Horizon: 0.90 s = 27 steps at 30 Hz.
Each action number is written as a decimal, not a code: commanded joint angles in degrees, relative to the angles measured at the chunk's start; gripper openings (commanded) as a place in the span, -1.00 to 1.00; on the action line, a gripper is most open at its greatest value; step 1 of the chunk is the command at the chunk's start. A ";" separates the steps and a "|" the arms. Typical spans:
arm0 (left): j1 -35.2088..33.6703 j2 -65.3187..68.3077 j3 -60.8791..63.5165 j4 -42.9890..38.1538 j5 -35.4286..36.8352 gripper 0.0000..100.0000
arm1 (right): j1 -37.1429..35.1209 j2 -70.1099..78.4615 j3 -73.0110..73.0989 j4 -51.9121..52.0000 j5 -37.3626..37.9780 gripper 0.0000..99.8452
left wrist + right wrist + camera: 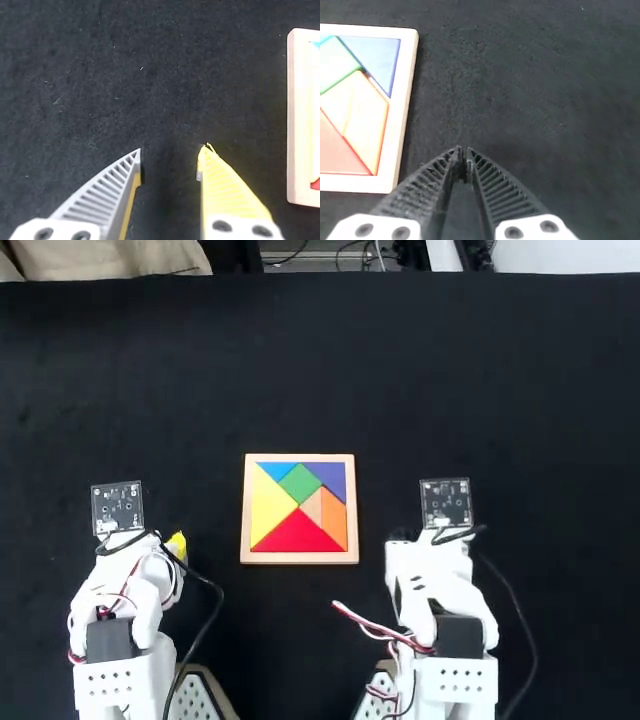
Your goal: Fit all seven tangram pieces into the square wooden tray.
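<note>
A black-clothed table — the square wooden tray lies flat on it.

— Where does the tray sit?
— The tray lies flat on the table, with all seven tangram pieces inside it, edge to edge.
— And the arms?
— The left arm stands left of the tray and a little in front of it. The left gripper is over the table, apart from the tray's left rim. The right arm stands right of the tray, likewise in front. The right gripper is near the tray's right rim, not touching.
— Behind the tray?
— More table.
</note>
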 commanded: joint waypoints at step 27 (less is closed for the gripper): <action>-0.22 -0.18 1.10 7.47 0.97 -0.62 | 1.85 -3.47 0.04 10.46 -0.09 -0.98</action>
